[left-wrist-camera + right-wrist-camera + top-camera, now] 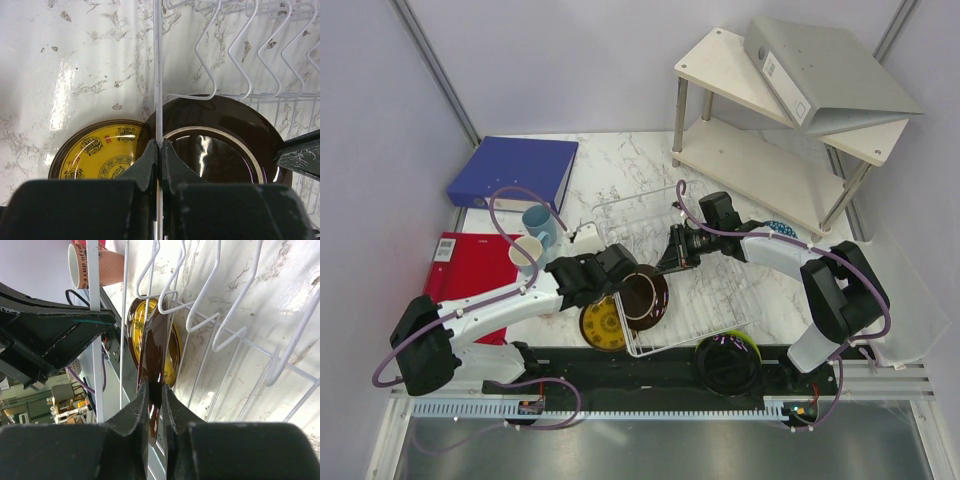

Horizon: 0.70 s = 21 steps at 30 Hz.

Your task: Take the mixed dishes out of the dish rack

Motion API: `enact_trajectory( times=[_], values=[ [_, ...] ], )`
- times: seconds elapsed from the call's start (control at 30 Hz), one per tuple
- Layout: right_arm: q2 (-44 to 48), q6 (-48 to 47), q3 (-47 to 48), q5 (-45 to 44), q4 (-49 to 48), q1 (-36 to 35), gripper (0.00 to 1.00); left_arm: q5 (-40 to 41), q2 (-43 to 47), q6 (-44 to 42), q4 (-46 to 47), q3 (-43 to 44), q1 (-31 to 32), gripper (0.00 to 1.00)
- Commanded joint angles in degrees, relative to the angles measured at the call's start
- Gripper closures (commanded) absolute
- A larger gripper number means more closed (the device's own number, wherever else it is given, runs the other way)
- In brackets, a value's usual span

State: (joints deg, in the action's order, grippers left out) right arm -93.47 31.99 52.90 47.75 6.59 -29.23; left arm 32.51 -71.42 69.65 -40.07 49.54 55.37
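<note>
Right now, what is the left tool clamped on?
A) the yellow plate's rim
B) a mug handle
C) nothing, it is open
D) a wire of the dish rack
D: in the left wrist view the left tool is pinched shut on a thin white wire of the dish rack, while the yellow plate lies untouched beside it.

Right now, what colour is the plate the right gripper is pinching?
Glossy dark brown plate with a pale ring, clearest in the left wrist view.
</note>
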Motion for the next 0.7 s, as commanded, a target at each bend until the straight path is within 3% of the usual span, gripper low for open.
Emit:
enact_trajectory(
  times=[0.0, 0.37, 0.67],
  values=[
    [1.01, -1.14, -0.08, -0.2, -2.55, 0.32, 1.0, 2.55, 1.54, 1.98, 0.52, -0.32, -0.09, 0.98],
    [0.83, -0.44, -0.52, -1.6, -2.98, 0.23, 1.0, 3.44, -0.83, 0.41, 3.95, 3.1, -1.58, 0.98],
    [1.8, 0.0, 1.58, -3.19, -3.16, 0.41, 1.0, 6.07, -4.69, -4.69, 6.15, 10.92, -2.46, 0.98]
  ],
)
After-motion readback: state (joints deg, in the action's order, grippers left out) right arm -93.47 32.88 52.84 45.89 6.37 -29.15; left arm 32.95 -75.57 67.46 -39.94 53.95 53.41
